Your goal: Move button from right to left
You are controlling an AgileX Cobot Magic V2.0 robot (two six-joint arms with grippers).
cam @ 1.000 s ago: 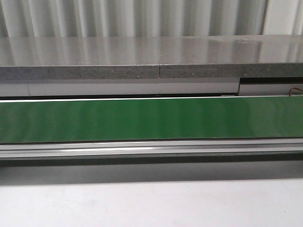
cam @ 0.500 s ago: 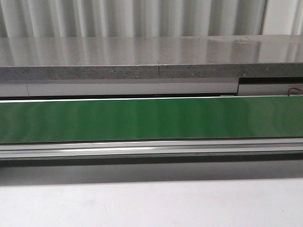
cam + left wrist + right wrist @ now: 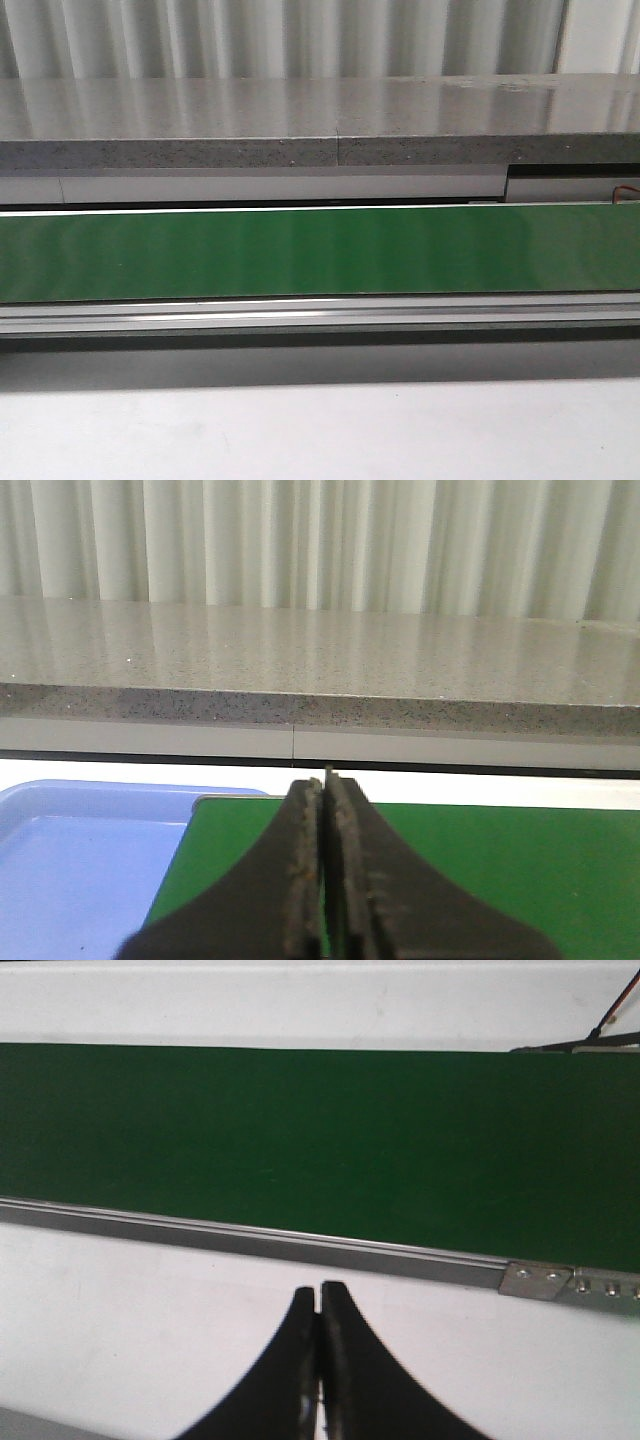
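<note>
Nothing has changed in the front view across the last second: it shows the same bare stretch of green conveyor belt (image 3: 320, 255) as it did in the two earlier frames, with the grey speckled counter (image 3: 300, 120) running behind it and the white table (image 3: 320, 430) in front, and neither arm has come into that view. That stillness matters, because the button is not visible in any of the three current views, so where it sits cannot be told — presumably somewhere to the right, outside the frames, or not yet arrived on the belt. The left gripper (image 3: 325, 880) has its black fingers pressed together with nothing between them, poised over the left end of the belt, just beside a blue tray (image 3: 80, 850) that lies at the belt's left end and looks a likely place to set the button down. The right gripper (image 3: 320, 1360) is likewise clenched and empty, hovering above the white table on the near side of the belt's metal side rail (image 3: 260, 1240), with the green surface stretching beyond it. Judged from this, the task has not really begun: no grasp has been made, though the right gripper is already on the move. The next useful move would be for the right gripper to part its fingers and wait for — or travel toward — the button, wherever on the right it turns out to be.
</note>
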